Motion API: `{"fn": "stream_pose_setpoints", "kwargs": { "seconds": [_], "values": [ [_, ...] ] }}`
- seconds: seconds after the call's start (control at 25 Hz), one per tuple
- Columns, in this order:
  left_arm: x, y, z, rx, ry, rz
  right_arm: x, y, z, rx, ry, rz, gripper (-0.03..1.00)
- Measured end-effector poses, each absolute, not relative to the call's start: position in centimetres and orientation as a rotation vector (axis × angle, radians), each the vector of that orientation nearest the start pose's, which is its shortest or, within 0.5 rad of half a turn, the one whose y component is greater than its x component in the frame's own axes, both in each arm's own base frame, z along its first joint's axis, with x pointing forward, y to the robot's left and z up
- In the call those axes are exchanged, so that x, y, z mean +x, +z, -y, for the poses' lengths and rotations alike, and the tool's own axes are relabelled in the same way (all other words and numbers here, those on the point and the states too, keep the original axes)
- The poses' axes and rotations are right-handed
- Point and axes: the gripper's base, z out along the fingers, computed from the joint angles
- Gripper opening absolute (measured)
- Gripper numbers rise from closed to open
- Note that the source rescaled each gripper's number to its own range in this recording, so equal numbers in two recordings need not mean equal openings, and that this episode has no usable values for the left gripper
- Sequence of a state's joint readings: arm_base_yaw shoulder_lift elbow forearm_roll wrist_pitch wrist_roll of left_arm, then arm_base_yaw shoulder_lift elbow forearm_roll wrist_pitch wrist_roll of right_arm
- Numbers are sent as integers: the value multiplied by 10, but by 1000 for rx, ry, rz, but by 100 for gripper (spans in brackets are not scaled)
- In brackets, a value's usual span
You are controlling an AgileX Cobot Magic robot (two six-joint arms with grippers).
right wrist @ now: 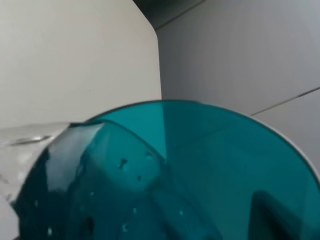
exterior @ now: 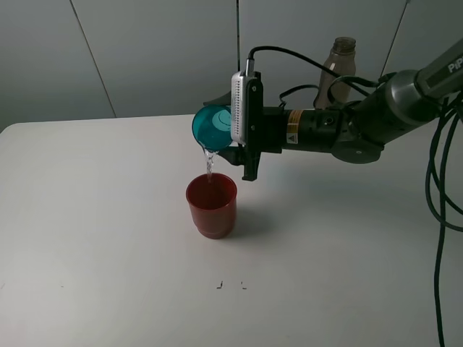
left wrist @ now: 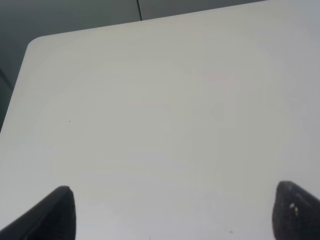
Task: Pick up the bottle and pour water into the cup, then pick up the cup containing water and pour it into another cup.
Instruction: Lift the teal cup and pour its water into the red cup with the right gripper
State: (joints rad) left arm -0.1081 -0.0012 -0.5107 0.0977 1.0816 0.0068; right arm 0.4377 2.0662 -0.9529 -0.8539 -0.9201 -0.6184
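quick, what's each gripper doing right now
left gripper: open, holding nothing.
right gripper: shut on the cup, tipped over, with water running into another cup.

Your left hand (left wrist: 175,217) hangs over the smooth white counter (left wrist: 160,115), its two black fingertips (left wrist: 56,216) spread wide, with only counter showing between them. Past the fingertips you see the counter's rounded corner (left wrist: 35,42). Beyond the far edge stands a dark grey panelled wall (left wrist: 75,15) with one thin seam (left wrist: 139,10).
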Motion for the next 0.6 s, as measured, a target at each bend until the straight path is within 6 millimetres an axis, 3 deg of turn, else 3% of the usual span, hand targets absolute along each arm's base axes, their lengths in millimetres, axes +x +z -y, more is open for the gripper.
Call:
{"fn": "stream_pose_setpoints", "kwargs": {
  "seconds": [0.6],
  "values": [
    [-7,279,-9,111,54,-2047,329,128,-212,-1654,-91,-749,5]
  ]
}}
